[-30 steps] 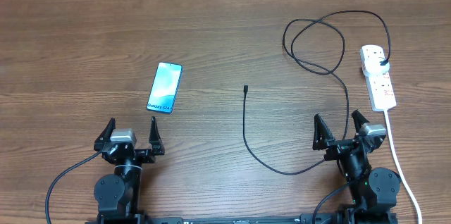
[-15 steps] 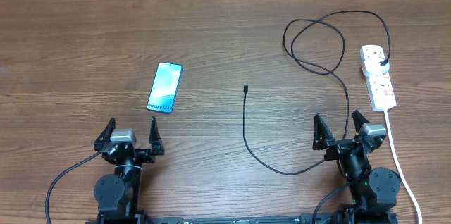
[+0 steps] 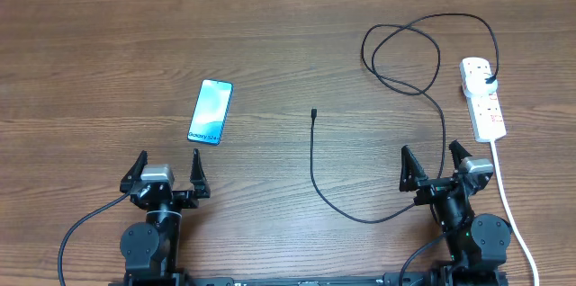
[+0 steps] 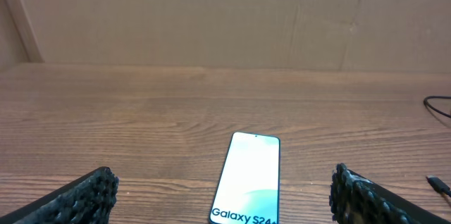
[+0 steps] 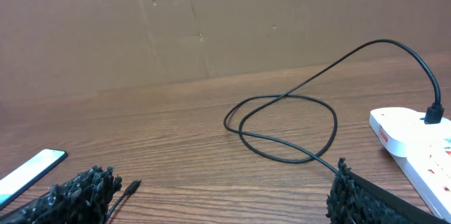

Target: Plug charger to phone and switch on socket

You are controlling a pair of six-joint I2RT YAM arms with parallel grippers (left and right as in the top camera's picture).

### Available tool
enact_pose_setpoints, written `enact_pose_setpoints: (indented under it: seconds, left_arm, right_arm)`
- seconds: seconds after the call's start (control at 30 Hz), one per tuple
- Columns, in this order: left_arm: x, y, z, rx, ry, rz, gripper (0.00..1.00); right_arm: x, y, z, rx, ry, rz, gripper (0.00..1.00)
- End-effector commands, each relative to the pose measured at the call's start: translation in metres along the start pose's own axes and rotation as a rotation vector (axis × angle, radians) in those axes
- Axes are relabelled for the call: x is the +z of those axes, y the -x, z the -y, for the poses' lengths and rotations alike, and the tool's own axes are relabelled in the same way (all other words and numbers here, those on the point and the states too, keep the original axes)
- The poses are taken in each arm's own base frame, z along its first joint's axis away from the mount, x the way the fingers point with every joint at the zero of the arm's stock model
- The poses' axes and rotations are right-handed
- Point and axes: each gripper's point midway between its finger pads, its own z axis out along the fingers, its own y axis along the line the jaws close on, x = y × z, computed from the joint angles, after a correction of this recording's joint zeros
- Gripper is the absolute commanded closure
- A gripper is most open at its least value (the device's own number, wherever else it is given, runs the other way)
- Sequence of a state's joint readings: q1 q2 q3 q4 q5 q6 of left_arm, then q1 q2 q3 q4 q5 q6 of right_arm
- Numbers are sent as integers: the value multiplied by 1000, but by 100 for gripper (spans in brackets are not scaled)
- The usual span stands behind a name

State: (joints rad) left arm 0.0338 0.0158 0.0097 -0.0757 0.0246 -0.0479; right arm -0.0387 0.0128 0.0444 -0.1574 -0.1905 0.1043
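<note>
Looking down from above, the phone lies face up on the wooden bench, its screen lit pale blue. Well to the right of the phone rests the small connector tip of the charger, loose and touching nothing. Its thin black cable runs toward the near edge, bends right, climbs and loops. It ends at a black plug seated in the socket, far to the right of the phone. A thick white cord trails from the socket to the near edge. The left jaws stand spread wide and empty just nearer than the phone. The right jaws, parted and holding nothing too, sit well to the phone's right, beyond the connector tip.

From the left wrist, the phone lies straight ahead between the two splayed black fingers, apart from both, with "Galaxy S24" readable along its near end. A small dark bit at the far right edge is probably the connector tip.

From the right wrist, only a corner of the phone shows at the lower left. The connector tip is just to the right of it, the cable loop further right again, and the plugged socket is at the far right. A cardboard wall stands behind it all.
</note>
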Motion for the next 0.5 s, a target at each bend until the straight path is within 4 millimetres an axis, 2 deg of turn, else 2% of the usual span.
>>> enact_pose_setpoints:
  seconds: [0.0, 0.23, 0.47]
  left_arm:
    - [0, 0, -3, 26, 15, 6, 0]
    - [0, 4, -3, 26, 16, 21, 0]
    - [-3, 22, -2, 26, 13, 60, 0]
  right_arm:
    - [-1, 4, 0, -5, -3, 18, 0]
    - [-1, 4, 0, -5, -4, 18, 0]
    - [-1, 4, 0, -5, -3, 18, 0]
